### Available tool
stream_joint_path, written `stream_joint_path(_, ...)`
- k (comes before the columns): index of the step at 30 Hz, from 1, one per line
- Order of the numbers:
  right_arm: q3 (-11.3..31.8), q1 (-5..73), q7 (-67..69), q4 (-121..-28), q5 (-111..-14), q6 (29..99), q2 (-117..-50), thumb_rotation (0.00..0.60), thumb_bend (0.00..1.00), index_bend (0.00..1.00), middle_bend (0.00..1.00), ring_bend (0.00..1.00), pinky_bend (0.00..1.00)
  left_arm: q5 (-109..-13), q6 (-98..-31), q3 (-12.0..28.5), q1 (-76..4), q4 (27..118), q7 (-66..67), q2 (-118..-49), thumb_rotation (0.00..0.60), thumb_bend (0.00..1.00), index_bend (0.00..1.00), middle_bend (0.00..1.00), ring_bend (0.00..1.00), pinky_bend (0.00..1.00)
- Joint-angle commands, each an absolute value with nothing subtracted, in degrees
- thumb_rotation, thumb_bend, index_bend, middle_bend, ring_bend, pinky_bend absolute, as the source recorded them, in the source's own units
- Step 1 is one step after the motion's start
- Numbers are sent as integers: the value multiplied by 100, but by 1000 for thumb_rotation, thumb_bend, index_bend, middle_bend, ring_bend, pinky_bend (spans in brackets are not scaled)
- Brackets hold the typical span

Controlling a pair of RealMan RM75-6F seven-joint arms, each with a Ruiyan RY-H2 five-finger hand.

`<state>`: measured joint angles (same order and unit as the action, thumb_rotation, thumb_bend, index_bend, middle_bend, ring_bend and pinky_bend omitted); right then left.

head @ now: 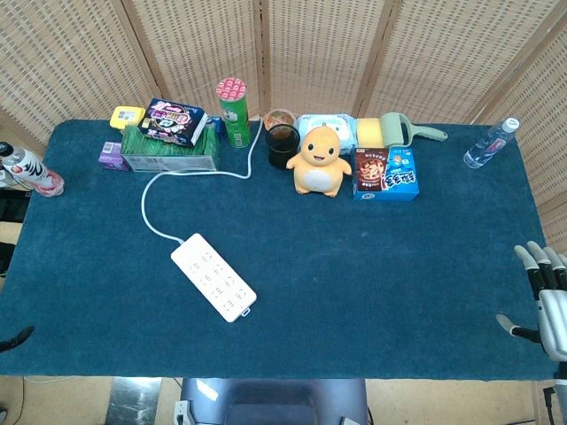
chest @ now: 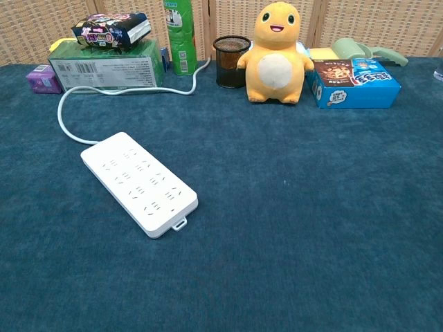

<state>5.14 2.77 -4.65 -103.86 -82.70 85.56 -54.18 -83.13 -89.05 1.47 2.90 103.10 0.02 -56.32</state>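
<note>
My right hand (head: 542, 299) hangs at the table's right edge in the head view, fingers spread and holding nothing. The nearest thing to it is a water bottle, well away at the back. Only a dark tip of my left hand (head: 18, 337) shows at the left edge, so its state is unclear. The chest view shows neither hand. A white power strip (head: 213, 276) (chest: 138, 182) lies left of centre on the blue cloth (head: 372, 266), and its cord runs toward the back. An orange plush toy (head: 318, 160) (chest: 277, 52) stands at the back centre.
The back row holds a green box (head: 168, 152) (chest: 104, 69) with a snack bag (head: 174, 120) on top, a green canister (head: 234, 112), a black mesh cup (head: 283, 146) and a green scoop (head: 409, 131). A water bottle (head: 490, 143) lies far right. Another bottle (head: 31, 168) lies far left.
</note>
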Motion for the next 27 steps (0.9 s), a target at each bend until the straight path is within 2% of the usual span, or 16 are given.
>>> stream_joint_path(1,505,291,-505,-10375,-8266,8536,-5443,600,0,54,27,19,0,-8331,-8910,137,294,10310,-4,-5630,600,106,0,0,0,40)
stream_joint_path(25,495,299,-419,-10361,-8270,8508,-5430,600,0,53,27,19,0,-8864,-8982,-5,243,10259,6,-5762,600,107,0,0,0,40)
stream_joint_path(26,497,299,-406,-10355,-8266,8506,-5426,600,0,53,27,19,0,-8881,-8981,-2,232,10258,25,-5778,600,107,0,4,0,40)
stream_joint_path(27,498,301,-398,-10350,-8267,8503,-5429,600,0,54,27,19,0,-8902,-8987,3,222,10258,35,-5793,600,109,0,75,35,48)
